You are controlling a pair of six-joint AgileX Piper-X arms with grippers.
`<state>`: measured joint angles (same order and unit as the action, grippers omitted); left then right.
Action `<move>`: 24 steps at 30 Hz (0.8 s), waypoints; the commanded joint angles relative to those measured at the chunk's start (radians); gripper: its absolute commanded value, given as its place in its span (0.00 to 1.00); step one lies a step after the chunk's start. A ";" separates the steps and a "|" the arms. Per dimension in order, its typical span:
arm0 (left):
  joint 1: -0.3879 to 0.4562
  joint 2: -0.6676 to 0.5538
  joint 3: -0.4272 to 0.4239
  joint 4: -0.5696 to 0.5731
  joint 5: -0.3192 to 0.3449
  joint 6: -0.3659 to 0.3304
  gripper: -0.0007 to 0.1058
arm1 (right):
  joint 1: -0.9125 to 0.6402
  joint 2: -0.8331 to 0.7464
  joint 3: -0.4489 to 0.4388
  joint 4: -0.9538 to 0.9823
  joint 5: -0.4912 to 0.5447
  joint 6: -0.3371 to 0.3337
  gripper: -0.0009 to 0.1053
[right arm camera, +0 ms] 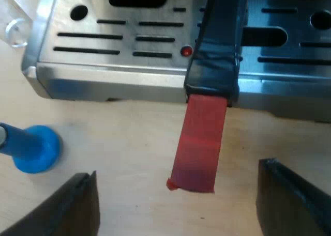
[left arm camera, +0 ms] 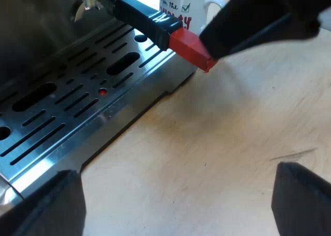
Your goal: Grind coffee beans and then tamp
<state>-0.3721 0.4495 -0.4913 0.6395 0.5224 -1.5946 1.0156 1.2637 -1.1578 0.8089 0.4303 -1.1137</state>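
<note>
The holder's dark handle (left arm camera: 142, 16) sticks out from the machine's front above the slotted drip tray (left arm camera: 57, 117), and its red end (left arm camera: 191, 49) reaches past the tray's edge. My right gripper (left arm camera: 258, 19) hovers at that red end. In the right wrist view the red end (right arm camera: 199, 143) lies just ahead of my right gripper (right arm camera: 178, 205), which is open with its fingers apart on either side and not touching it. My left gripper (left arm camera: 176, 207) is open over the bare wooden table beside the tray, holding nothing. A blue tamper (right arm camera: 32, 147) stands on the table near the tray.
A white mug (left arm camera: 181, 6) with red print stands behind the handle, close to the machine. A clear measuring glass (right arm camera: 14, 24) sits by the corner of the drip tray (right arm camera: 129, 55). A wooden tabletop (left arm camera: 222, 143) stretches out before the machine.
</note>
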 commanded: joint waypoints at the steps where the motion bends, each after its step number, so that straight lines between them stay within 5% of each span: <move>1: -0.004 -0.001 -0.001 -0.018 0.014 0.005 0.75 | -0.023 0.016 -0.020 0.005 -0.061 -0.004 0.63; 8: -0.004 -0.001 -0.001 -0.018 0.037 0.003 0.75 | -0.106 0.051 -0.044 0.011 -0.146 -0.004 0.63; 24: -0.004 -0.001 -0.001 -0.018 0.037 0.003 0.75 | -0.129 0.147 -0.044 -0.021 -0.151 -0.012 0.63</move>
<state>-0.3721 0.4495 -0.4913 0.6395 0.5461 -1.5946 0.8909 1.4105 -1.1932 0.7952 0.2811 -1.1154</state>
